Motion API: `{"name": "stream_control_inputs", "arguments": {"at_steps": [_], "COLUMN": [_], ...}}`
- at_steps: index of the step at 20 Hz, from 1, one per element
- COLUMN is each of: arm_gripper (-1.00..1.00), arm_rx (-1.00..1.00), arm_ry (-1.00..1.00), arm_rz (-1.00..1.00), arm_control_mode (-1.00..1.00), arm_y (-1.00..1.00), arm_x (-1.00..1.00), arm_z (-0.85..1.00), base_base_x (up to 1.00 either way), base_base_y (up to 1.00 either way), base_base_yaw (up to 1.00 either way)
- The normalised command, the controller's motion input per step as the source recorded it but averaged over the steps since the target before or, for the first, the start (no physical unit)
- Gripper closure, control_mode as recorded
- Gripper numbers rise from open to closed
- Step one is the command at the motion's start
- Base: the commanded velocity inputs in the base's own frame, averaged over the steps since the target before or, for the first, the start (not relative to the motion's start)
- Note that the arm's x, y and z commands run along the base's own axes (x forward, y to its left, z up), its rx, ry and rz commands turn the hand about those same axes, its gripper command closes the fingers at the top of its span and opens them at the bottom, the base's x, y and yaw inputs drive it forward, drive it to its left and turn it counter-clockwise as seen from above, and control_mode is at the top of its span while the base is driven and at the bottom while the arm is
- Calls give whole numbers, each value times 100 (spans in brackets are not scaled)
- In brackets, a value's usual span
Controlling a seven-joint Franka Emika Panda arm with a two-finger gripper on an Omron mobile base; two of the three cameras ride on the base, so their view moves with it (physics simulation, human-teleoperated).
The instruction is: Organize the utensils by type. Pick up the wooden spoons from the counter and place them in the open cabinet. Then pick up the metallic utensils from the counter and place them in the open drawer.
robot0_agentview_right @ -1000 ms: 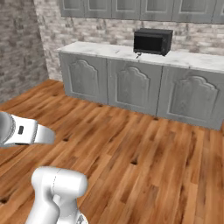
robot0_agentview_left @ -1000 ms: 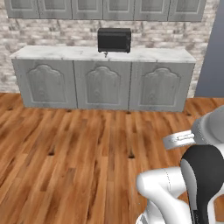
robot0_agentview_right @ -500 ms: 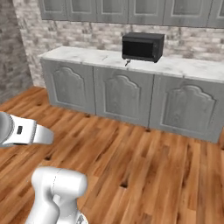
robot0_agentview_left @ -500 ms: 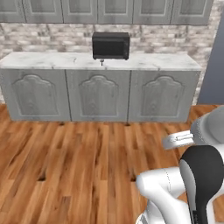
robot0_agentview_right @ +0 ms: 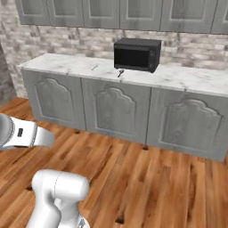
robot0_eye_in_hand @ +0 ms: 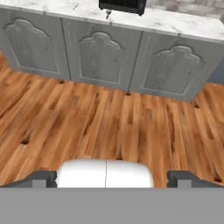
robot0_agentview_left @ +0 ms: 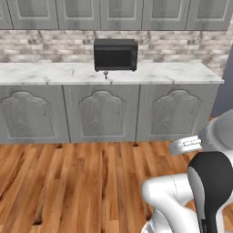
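Nearest of all, the gripper (robot0_eye_in_hand: pixel 112 177) shows in the hand view with its two dark fingertips (robot0_eye_in_hand: pixel 41 178) standing at the far sides of the picture, spread as wide as they go and with nothing between them. It hangs over the wooden floor (robot0_eye_in_hand: pixel 109 122), whose orange-brown planks run away toward the cabinets. Beyond the floor stands a row of grey arched-panel cabinet doors (robot0_agentview_left: pixel 102 113), all closed, three of them side by side below the counter (robot0_agentview_left: pixel 45 73). That counter is white marble with grey veins and runs the full width of the left base view. On it, close to its front edge, lies a small dark-handled utensil (robot0_agentview_left: pixel 105 74), just in front of the black oven (robot0_agentview_left: pixel 115 54); it looks like one of the metallic utensils, though it is too small to tell whether it is the fork or the spoon. A second thin, pale sliver (robot0_agentview_right: pixel 94 67) lies on the marble to the left of the oven, well apart from it, and is too faint to name. Behind the oven rises a wall of pale grey brick (robot0_agentview_left: pixel 173 47), and above that hangs a row of grey upper cabinets (robot0_agentview_left: pixel 123 13), their doors shut.
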Motion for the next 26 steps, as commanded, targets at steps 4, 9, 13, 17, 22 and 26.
{"name": "stream_control_inputs", "arguments": {"at_steps": [4,9,13,17,22,26], "arm_gripper": [-100,-100,-100,-100,-100,-100], "arm_rx": [0,0,0,0,0,0], "arm_ry": [0,0,0,0,0,0], "arm_rz": [0,0,0,0,0,0], "arm_control_mode": [100,100,100,100,100,100], "arm_y": [0,0,0,0,0,0], "arm_x": [0,0,0,0,0,0], "arm_z": [0,0,0,0,0,0], "base_base_x": [100,100,100,98,79,69], "base_base_y": [32,32,27,26,31,35], "base_base_yaw": [-16,-17,-17,-16,-7,-1]}}
